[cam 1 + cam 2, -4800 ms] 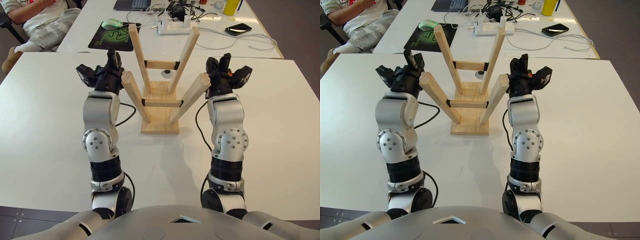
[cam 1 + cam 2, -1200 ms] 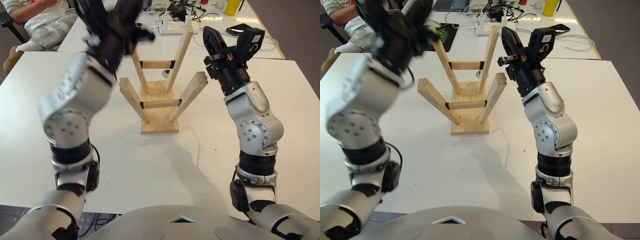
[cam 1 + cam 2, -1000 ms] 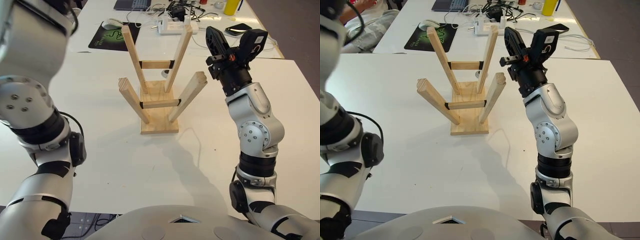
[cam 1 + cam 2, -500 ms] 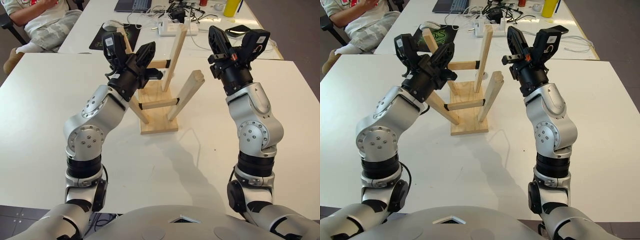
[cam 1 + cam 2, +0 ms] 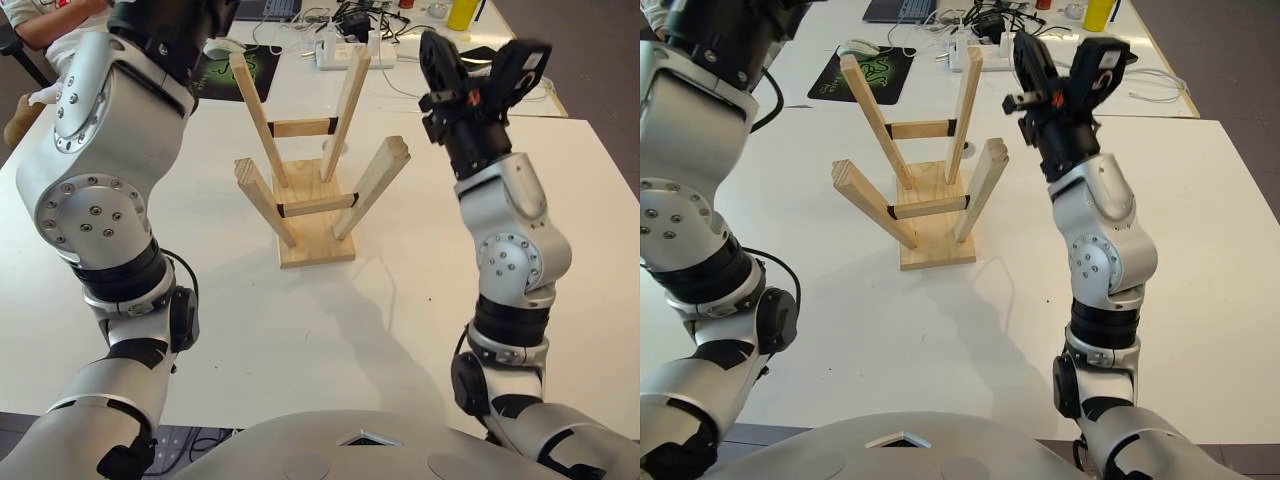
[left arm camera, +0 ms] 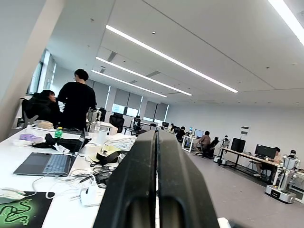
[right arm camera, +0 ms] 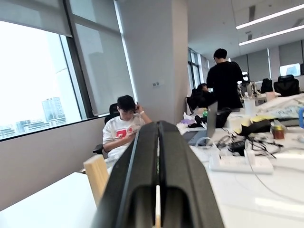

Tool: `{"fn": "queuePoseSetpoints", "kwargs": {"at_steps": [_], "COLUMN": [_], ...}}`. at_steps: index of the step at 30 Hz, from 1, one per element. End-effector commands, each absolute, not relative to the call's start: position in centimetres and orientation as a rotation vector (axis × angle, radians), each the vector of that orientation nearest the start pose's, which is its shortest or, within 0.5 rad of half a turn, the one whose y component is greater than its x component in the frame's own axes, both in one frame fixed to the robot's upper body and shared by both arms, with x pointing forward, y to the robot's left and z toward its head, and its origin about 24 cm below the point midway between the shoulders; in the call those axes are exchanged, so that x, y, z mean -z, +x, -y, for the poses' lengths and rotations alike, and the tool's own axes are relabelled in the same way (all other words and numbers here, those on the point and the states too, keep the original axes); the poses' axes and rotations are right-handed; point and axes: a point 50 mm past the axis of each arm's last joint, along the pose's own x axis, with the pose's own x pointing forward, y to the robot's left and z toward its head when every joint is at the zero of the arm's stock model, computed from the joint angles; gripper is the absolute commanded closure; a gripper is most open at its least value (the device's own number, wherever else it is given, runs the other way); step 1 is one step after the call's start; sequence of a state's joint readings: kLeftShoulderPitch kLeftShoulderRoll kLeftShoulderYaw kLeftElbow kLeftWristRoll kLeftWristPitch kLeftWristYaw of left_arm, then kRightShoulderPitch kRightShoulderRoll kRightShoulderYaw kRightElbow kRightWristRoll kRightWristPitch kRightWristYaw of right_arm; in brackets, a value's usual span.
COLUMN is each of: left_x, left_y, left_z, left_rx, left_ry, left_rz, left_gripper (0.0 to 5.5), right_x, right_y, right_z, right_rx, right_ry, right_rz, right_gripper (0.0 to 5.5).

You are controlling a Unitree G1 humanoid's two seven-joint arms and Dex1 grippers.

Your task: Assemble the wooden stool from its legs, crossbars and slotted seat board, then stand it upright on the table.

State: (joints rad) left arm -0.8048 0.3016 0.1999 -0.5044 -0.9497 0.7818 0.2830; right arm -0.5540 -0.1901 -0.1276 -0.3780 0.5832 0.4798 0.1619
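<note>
Bare pale-wood stool, matt table

Robot at full stretch: the left arm is bent slightly at the elbow. Its silver forearm rises steeply up and forward to a dark wrist at the top edge of the head camera's view. The left gripper is held high, its two black fingers pressed together with only a thin seam between them, holding nothing. The right arm stands nearly upright from its elbow joint, narrowing to a black right wrist. The right gripper points up and forward, its own pair likewise pressed together and empty.
</note>
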Motion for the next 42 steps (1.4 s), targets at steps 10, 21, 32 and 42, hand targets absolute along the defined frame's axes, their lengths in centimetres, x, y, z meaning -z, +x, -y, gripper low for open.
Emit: {"fn": "queuePoseSetpoints", "kwargs": {"at_steps": [10, 21, 32, 42], "left_x": [-27.0, -27.0, -26.4, -23.6], "left_y": [27.2, 27.2, 27.2, 26.4], "left_z": [-15.6, -15.8, -16.6, -18.2], "left_rx": [0.289, 0.285, 0.243, 0.189], "left_ry": [-0.329, -0.322, -0.293, -0.283], "left_rz": [0.340, 0.341, 0.329, 0.229], "left_gripper": [5.50, 5.50, 5.50, 5.50], "right_x": [-24.0, -19.2, -29.6, -22.0], "right_y": [29.1, 28.8, 31.2, 34.3], "right_z": [10.7, 10.4, 14.8, 18.1], "right_rx": [-0.726, -0.675, -0.431, -0.622], "right_ry": [0.184, 0.167, 0.585, 0.170], "right_rz": [0.348, 0.195, 0.567, 0.098], "right_gripper": [5.49, 5.49, 5.49, 4.54]}}
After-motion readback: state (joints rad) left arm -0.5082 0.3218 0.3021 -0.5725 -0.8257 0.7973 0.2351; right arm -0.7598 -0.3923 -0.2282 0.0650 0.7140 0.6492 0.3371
